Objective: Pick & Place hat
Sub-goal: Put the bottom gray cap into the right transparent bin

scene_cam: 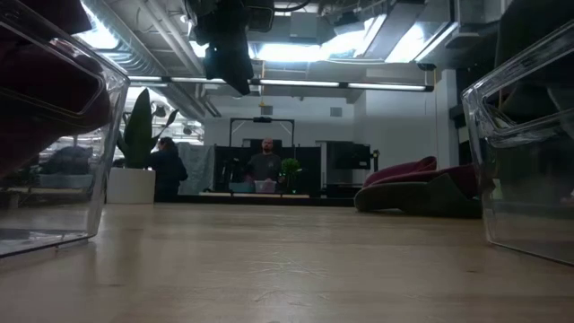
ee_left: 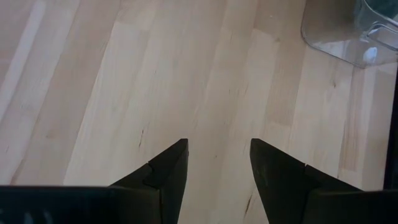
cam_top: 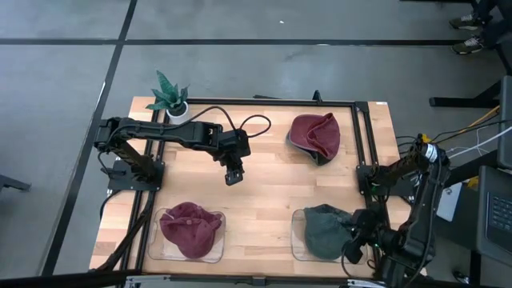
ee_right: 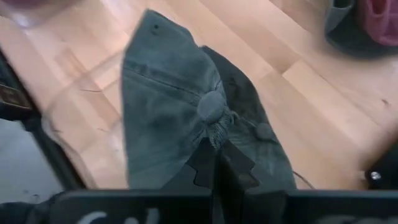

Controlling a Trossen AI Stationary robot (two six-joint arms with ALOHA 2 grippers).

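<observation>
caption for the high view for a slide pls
Right gripper clamps a green hat over its clear bin; left gripper hovers open mid-table.

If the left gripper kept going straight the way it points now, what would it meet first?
Probably the bare light wooden tabletop: the open left gripper points down at it, nothing between.

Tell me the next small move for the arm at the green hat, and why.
Probably release: the right gripper is shut on the dark green fabric cap, which hangs over the clear plastic bin at the table's near right. Opening, then lifting away, seems the sensible step. The left gripper hangs open over bare wood mid-table.
</observation>
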